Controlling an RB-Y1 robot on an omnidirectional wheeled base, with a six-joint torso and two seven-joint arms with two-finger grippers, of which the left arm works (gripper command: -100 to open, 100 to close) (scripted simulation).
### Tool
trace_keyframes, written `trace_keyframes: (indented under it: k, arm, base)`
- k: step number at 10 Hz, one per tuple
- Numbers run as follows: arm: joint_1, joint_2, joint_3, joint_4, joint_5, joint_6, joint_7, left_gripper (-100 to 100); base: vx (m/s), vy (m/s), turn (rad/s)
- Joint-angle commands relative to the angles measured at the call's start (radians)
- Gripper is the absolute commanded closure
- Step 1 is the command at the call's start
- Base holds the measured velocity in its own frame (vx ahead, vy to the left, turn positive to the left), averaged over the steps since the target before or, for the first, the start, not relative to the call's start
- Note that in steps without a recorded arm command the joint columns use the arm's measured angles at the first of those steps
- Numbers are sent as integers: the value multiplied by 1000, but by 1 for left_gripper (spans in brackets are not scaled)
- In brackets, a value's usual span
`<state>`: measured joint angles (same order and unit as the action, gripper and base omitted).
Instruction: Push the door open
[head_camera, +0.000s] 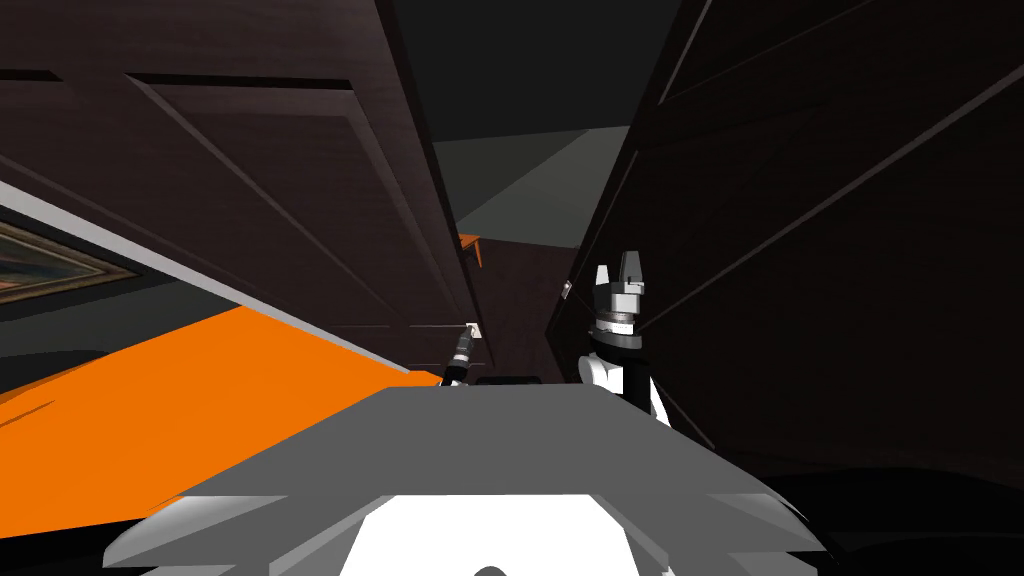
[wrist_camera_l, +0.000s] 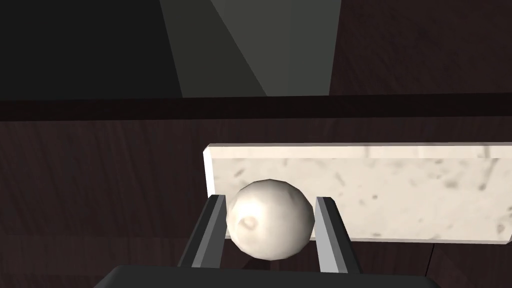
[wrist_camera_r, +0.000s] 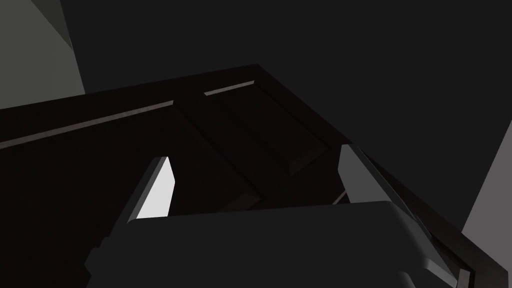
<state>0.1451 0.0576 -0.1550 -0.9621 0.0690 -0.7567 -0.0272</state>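
Observation:
A dark panelled door (head_camera: 300, 200) runs along my left, its free edge near the middle of the head view. On it sits a white marbled plate (wrist_camera_l: 380, 195) with a round white knob (wrist_camera_l: 270, 222). My left gripper (wrist_camera_l: 271, 200) is shut on that knob, one finger pressed against each side; in the head view it shows small (head_camera: 467, 338) at the plate (head_camera: 474, 328). A second dark panelled surface (head_camera: 820, 250) stands on my right. My right gripper (head_camera: 618, 268) is raised beside it, fingers open (wrist_camera_r: 255, 154) with nothing between them.
Between the two dark surfaces a narrow gap (head_camera: 520, 200) shows a grey wall and a small orange piece of furniture (head_camera: 471, 245). An orange floor area (head_camera: 150, 420) and a framed picture (head_camera: 40, 262) lie to my left. A small pale fitting (head_camera: 567, 289) is on the right surface.

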Motion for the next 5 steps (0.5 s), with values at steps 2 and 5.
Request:
trace_keyframes:
  k: [2, 5]
  arm:
    - [-2, 7, 2, 2, 11, -1, -11, 100]
    - [-4, 14, 5, 4, 25, -1, -26, 100]
  base:
    - [35, -11, 36]
    - [156, -24, 78]
